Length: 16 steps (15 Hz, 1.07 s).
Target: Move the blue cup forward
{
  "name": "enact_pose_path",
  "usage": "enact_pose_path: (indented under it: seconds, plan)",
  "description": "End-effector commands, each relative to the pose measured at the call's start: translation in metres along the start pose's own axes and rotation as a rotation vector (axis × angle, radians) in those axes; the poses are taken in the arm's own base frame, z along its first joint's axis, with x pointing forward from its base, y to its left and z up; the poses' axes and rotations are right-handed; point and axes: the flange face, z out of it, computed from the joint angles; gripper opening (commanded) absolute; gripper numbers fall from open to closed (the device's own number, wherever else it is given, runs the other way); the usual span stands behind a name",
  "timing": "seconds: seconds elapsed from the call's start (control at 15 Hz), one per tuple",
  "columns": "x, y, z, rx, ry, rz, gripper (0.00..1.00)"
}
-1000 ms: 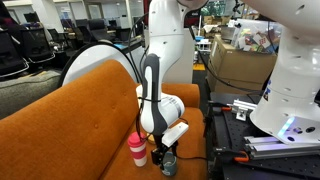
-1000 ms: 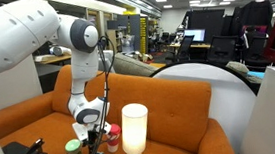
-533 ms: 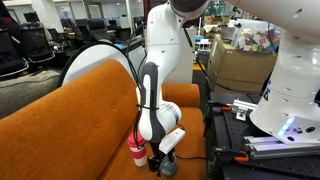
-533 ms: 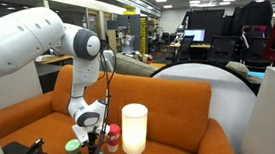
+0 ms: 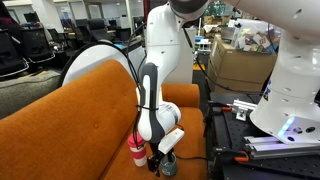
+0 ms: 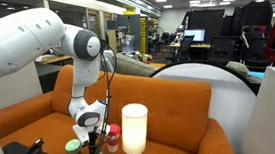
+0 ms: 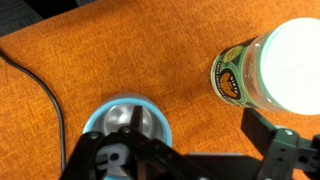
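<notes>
The blue cup point(image 7: 125, 122) stands upright at the lower left of the wrist view, partly beneath the spread, empty gripper point(image 7: 180, 148); judged light, rigid and smooth-walled, liable to slip or tip, best pinched low across its wall.

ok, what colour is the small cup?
Cup: light blue rim, shiny grey inside; clearest in wrist view.

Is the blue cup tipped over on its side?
No, in the wrist view the blue cup stands upright on the orange surface, its round mouth facing straight up at the camera.
</notes>
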Motion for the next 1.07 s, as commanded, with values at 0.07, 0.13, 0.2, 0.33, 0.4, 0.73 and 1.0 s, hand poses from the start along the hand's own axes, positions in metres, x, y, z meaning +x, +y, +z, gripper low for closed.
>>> enact_pose_path:
  seconds: [0.07,0.13,0.2,0.33,0.4,0.73,1.0]
  plan:
    - [0.017,0.003,-0.002,-0.014,0.027,-0.007,1.00]
    - [0.022,0.006,-0.004,-0.017,0.037,-0.001,1.00]
    - [0.025,0.008,-0.004,-0.018,0.041,0.002,1.00]
    - [0.030,0.013,-0.003,-0.017,0.044,0.005,1.00]
    - [0.031,0.014,-0.001,-0.017,0.044,0.008,1.00]
    - [0.034,0.017,0.013,-0.012,0.031,0.018,1.00]
    - [0.036,0.017,0.018,-0.005,0.025,0.018,0.74]
